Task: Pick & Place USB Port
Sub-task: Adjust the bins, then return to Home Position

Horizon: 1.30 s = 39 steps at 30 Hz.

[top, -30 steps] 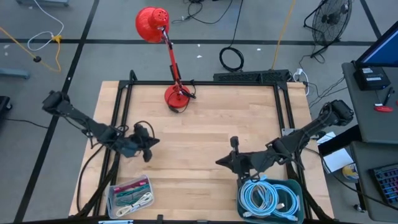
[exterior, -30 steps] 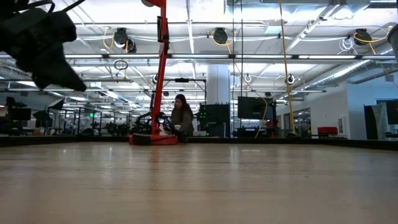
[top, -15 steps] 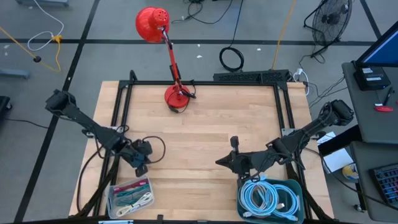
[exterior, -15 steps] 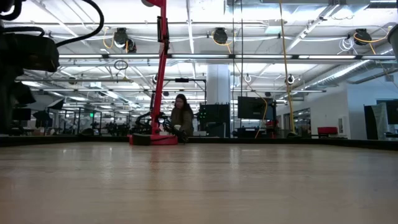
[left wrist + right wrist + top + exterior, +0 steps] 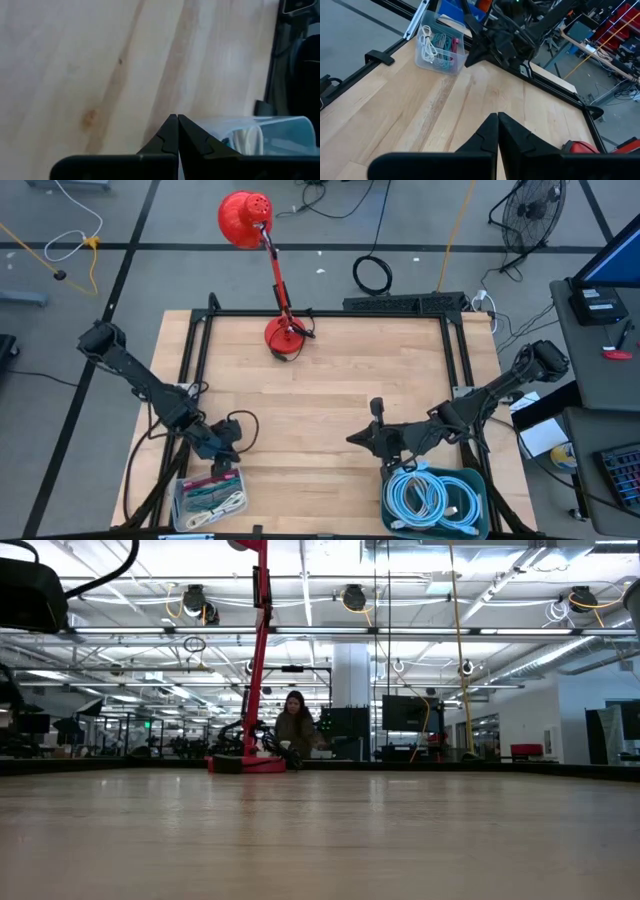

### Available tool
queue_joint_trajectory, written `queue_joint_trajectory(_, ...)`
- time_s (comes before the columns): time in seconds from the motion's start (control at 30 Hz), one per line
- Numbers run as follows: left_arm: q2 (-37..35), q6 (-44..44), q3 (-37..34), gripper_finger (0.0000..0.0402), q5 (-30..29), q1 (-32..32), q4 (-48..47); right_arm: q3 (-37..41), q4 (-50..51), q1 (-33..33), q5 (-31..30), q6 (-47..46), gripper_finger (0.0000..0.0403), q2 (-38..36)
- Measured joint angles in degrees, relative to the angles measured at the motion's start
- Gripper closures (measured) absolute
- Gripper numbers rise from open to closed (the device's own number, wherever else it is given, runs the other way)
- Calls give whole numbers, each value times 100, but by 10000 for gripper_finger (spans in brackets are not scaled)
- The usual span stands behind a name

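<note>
Nearest the front edge of the wooden table (image 5: 330, 390), the clear bin (image 5: 209, 496) of coiled USB cables (image 5: 222, 498) sits at the front-left corner, and the teal bin (image 5: 436, 498) holding light blue cable coils (image 5: 428, 498) sits at the front right. Directly behind the clear bin, the left gripper (image 5: 224, 464) hangs above that bin's rear rim, with its two fingers pressed tip to tip and nothing between them; its own wrist view shows the bin's rim (image 5: 260, 131) just beyond the closed fingertips. The cables lie inside the bin, beneath and slightly forward of this gripper, not in contact with it. The right gripper (image 5: 356, 439) is likewise closed and empty, positioned just behind the teal bin's left rear corner. Farther back, the red desk lamp (image 5: 280, 332) stands at the table's rear edge. Beyond the table, a person (image 5: 294, 728) is visible in the room.
</note>
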State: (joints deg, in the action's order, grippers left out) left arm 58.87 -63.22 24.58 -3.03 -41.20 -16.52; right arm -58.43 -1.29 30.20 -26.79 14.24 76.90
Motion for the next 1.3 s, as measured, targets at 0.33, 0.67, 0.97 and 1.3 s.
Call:
queue_joint_trajectory(0.33,0,-492,0,401,-37,-358,103,0,29,-36,-10,-2,403,0)
queue_joint_trajectory(0.67,2,-516,-2,401,-191,-577,693,0,172,-175,-12,-101,403,0)
queue_joint_trajectory(0.97,2,191,50,401,-732,-631,707,0,125,-177,-12,-116,403,0)
queue_joint_trajectory(1.3,-516,3605,1222,401,-2336,-395,25,0,108,-177,-12,-111,403,0)
